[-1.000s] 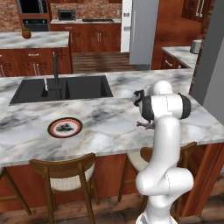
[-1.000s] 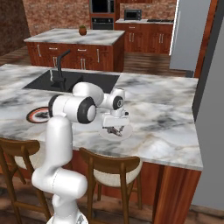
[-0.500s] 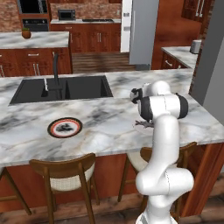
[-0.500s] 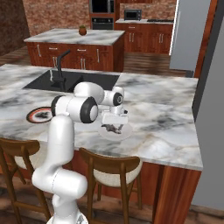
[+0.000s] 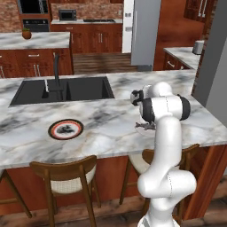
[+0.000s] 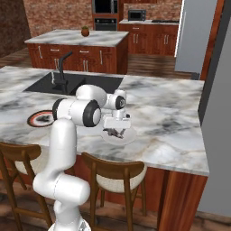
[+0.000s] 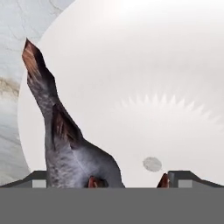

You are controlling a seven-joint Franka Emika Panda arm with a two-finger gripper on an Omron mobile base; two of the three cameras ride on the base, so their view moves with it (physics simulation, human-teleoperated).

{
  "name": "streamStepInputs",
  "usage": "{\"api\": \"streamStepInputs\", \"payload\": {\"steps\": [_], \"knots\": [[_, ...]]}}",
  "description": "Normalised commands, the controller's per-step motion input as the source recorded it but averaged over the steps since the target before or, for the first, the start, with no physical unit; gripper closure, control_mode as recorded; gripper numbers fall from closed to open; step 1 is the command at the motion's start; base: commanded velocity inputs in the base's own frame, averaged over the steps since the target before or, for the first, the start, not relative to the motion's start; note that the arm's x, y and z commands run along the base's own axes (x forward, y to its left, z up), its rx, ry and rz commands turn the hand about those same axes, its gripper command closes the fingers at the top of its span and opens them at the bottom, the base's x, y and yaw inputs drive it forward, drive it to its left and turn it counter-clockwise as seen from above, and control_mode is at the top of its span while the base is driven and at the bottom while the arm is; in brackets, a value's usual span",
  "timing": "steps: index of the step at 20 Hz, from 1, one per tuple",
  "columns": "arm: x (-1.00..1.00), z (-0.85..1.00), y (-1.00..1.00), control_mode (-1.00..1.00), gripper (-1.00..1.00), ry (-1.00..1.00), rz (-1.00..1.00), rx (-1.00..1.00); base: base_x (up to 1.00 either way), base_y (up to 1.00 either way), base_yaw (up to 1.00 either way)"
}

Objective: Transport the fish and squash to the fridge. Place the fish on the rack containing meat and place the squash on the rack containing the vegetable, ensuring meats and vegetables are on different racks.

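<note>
The fish (image 7: 65,144), grey with reddish-brown fins, lies on a white plate (image 7: 144,78) near the counter's front edge. My gripper (image 7: 109,178) points down just above the plate, open, with the fish's body between the jaws and close to the left fingertip (image 7: 38,176). From the right base view the gripper (image 6: 115,131) hovers over the plate (image 6: 128,137); from the left the arm covers most of it (image 5: 145,126). The fridge (image 5: 146,31) stands tall and grey at the back. The squash, the racks, the meat and the vegetable are out of view.
A red-rimmed round plate (image 5: 65,129) with something dark on it sits left of the arm. Behind it is a black sink (image 5: 62,88) with a faucet. A tall grey panel (image 6: 219,135) bounds the counter's right end. Wooden stools (image 6: 115,173) stand below.
The hand has shifted slightly over the white plate. The jaws have stayed open and the fish has not moved.
</note>
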Motion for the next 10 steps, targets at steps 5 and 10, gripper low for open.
{"api": "streamStepInputs", "payload": {"steps": [5, 10], "knots": [[-0.59, -0.95, 0.51, -1.0, -1.0, 0.03, 0.0, -0.03, 0.0, 0.0, 0.0], [-0.58, -0.73, 0.52, -1.0, 1.0, 0.0, 0.0, -0.02, 0.0, 0.0, 0.0]]}}
